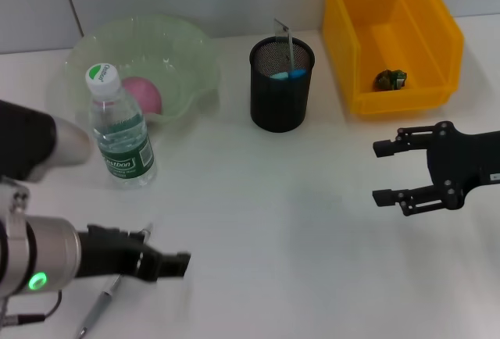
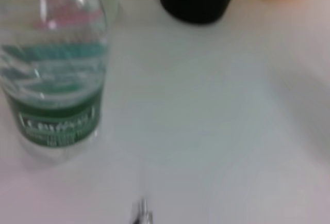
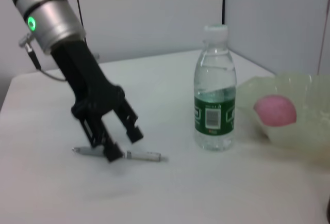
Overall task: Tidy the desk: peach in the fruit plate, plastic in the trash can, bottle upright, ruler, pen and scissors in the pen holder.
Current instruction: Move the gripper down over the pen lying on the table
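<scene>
Peach (image 1: 141, 94) sits in the fruit plate (image 1: 195, 50), bottle (image 1: 119, 127) stands upright, plastic (image 1: 391, 80) is binned; we judge only the pen (image 3: 118, 155) remains, lying on the desk (image 1: 281, 222). Our left hand (image 3: 119, 144) tilts down over it, fingers apart astride it. Our right hand (image 1: 384, 173) hovers open, well apart.

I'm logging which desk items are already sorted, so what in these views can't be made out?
- Pen holder contents: in the head view only a metal tip and something blue show above the rim; the mesh wall hides the rest.
- Pen: the left gripper covers its middle in the right wrist view; the head view's bottom edge cuts it off.
- Dark item in the yellow bin: too small to identify.
</scene>
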Controlling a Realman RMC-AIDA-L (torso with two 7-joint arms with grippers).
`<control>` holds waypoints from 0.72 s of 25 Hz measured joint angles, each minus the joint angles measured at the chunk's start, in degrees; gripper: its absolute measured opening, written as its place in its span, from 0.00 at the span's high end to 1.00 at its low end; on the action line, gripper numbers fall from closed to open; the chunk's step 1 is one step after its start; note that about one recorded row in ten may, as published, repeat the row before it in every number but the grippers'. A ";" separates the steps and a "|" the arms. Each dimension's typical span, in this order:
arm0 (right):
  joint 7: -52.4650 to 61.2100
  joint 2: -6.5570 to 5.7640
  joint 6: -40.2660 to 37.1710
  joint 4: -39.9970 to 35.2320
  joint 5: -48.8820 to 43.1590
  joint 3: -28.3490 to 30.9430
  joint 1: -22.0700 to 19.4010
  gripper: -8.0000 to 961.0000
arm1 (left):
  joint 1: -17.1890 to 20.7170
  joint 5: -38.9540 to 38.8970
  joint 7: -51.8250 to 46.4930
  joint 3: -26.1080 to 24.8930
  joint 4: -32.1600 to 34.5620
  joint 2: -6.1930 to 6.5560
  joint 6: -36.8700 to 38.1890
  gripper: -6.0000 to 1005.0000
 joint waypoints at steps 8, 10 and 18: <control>-0.09 0.82 -0.74 -0.18 4.06 -0.68 -1.75 0.23 | -2.23 5.18 -0.14 2.67 0.47 -0.13 3.84 0.24; -0.09 0.87 -0.71 -0.20 4.45 -0.93 -2.01 0.23 | -4.26 6.95 -0.13 1.61 -0.76 0.01 5.04 0.24; -0.03 0.95 0.39 -0.32 5.27 -0.97 -1.99 0.24 | -8.68 8.98 -0.13 1.14 -5.00 -0.12 6.59 0.25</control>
